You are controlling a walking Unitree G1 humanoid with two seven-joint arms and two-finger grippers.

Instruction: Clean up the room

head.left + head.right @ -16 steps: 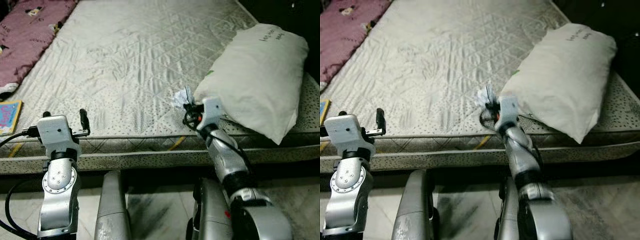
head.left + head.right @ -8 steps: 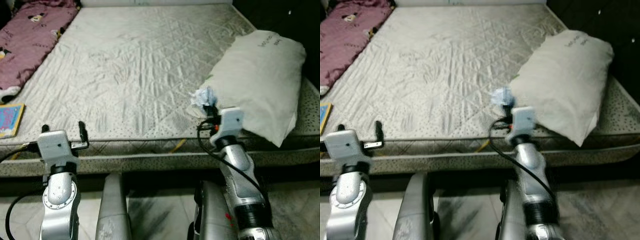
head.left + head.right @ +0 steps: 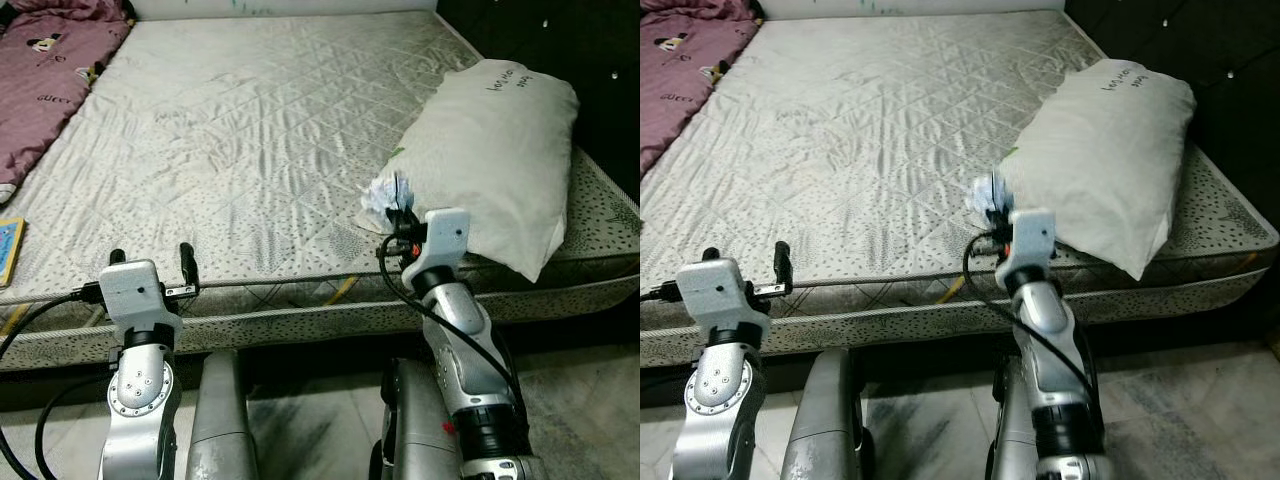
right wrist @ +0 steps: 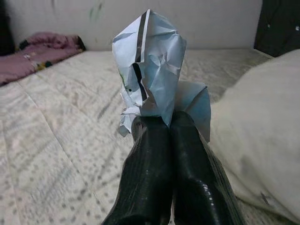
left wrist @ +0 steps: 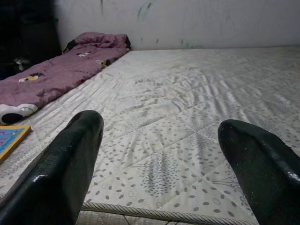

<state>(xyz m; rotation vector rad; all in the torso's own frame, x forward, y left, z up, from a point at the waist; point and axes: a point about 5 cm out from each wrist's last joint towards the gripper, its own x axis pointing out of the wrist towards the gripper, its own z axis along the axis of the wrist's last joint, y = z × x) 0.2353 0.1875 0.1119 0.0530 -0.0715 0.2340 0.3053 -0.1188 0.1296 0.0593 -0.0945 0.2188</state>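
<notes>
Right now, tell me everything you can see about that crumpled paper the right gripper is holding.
The paper is a crumpled white wad with a pale blue tint, dark streaks and a speck of green print. It sticks up from the tips of the right gripper, whose two black fingers are pinched shut on its lower edge. It is held above the mattress, close beside the pillow.

Mattress (image 3: 250, 150): grey-white, quilted diamonds, speckled. Blanket (image 3: 45, 90): mauve, cartoon prints. Pillow (image 3: 490, 150): white. Crumpled paper (image 4: 152, 70): white, black streaks.

Bare quilted mattress (image 3: 250, 140), white pillow (image 3: 500, 150) on its right side, purple blanket (image 3: 40, 80) far left, book (image 3: 8, 250) near edge
</notes>
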